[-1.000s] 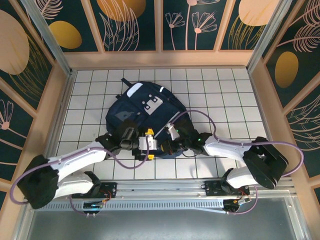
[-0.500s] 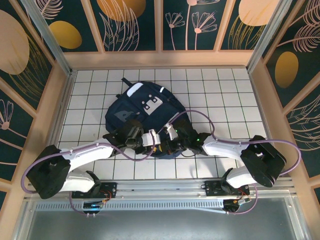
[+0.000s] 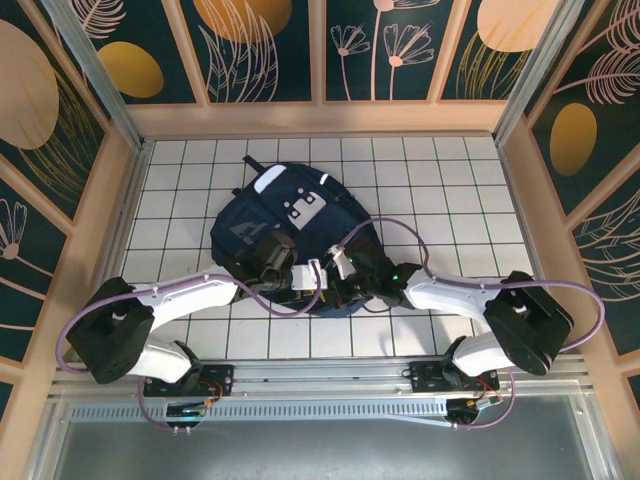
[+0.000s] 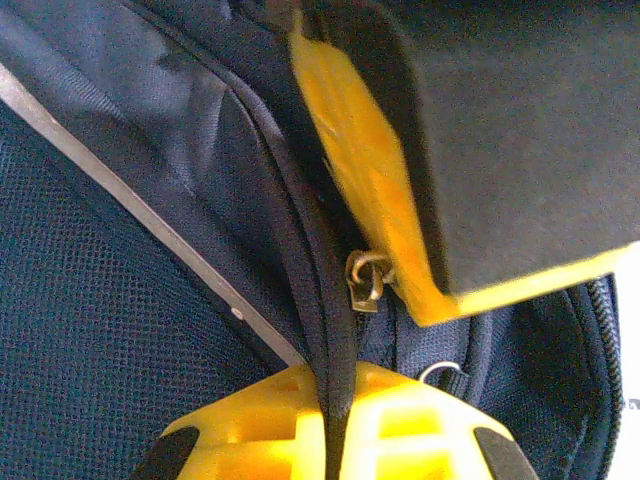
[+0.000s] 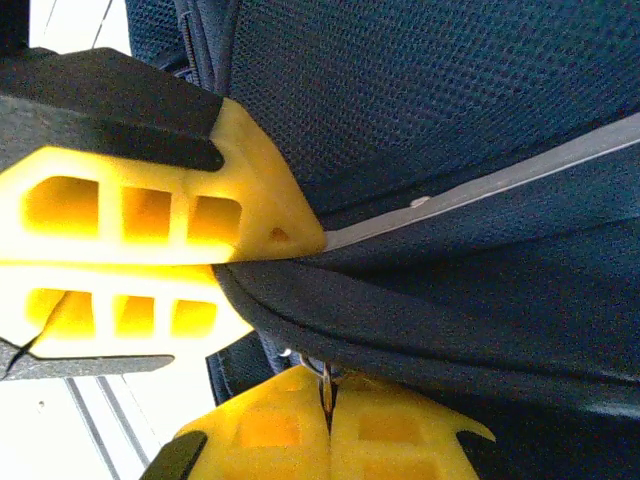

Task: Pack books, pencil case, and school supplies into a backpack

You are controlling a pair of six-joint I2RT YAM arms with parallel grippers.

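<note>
Left pincer is clamping a fold of the backpack (image 5: 450, 120) while right pincer is pinching its zipper pull (image 4: 368, 280). Beyond them, the backpack is lying on the tiled table (image 3: 450, 180). Packing is probably ending, with zipping remaining.

White grid-tiled table (image 3: 450, 190), navy backpack (image 3: 250, 225) lying flat near its middle, slightly left of centre

Overhead view looks down; both wrist views hug the backpack (image 3: 275, 200).
</note>
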